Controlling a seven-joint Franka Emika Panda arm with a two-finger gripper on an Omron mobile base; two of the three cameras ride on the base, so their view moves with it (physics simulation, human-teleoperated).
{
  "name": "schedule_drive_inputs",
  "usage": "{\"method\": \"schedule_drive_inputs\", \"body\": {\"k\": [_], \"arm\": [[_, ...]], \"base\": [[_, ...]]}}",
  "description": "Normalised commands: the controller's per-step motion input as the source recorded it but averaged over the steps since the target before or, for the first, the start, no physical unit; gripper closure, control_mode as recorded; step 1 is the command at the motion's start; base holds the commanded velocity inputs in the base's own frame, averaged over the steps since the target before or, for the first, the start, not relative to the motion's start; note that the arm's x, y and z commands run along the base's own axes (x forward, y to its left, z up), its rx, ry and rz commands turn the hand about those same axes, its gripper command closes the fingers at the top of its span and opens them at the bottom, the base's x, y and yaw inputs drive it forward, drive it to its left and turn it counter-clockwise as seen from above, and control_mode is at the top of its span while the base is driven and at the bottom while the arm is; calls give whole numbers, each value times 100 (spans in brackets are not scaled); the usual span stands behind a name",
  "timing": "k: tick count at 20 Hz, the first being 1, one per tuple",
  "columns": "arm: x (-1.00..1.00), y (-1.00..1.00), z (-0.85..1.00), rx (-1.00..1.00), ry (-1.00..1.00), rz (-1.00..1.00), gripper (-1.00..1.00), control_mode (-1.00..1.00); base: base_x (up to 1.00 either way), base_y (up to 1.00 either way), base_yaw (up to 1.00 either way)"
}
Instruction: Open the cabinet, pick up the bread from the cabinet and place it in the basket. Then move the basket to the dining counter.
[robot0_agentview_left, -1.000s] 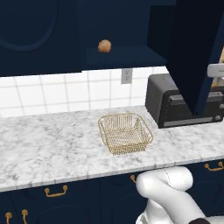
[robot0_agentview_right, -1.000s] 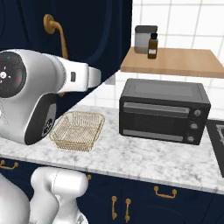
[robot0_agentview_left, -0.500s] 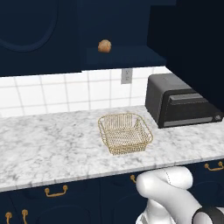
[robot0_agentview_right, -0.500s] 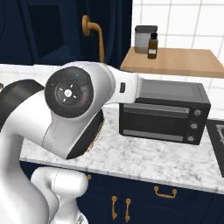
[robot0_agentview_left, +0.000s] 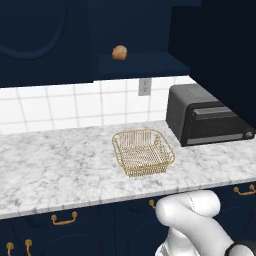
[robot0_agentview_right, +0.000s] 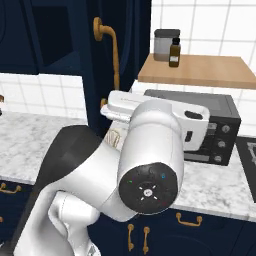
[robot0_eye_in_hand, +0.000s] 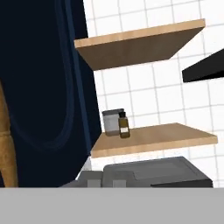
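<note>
Golden-brown, the bread is seen resting on the shelf inside the cabinet, whose door stands swung open; in the left base view it sits at about twelve o'clock from the basket, well above it and well apart. The basket, of gold wire mesh, is placed upright on the marble worktop, with the black toaster oven near it at about three o'clock, not touching. In the right base view the open cabinet door is shown edge-on with its long brass handle, and a little of the basket's mesh is glimpsed at six o'clock from the handle, behind the white arm. A wooden shelf is mounted above the toaster oven, and on it a grey jar and a small brown bottle stand just beside each other. Whether the claw is spread or pressed together cannot be told from these pictures; the fingertips are not made out in the hand view.
</note>
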Motion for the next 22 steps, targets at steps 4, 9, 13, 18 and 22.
{"method": "schedule_drive_inputs", "body": {"k": [4,9,13,18,22], "arm": [[-100,28,40,15,-27,-16,100,-100],[-78,98,10,1,-28,-18,100,-100],[-31,100,-12,-2,-16,-14,100,-100],[-34,100,-2,-9,-32,-10,100,-100],[-14,100,1,-18,-31,-8,100,-100]], "base": [[0,0,0],[0,0,0],[0,0,0],[0,0,0],[0,0,0]]}}
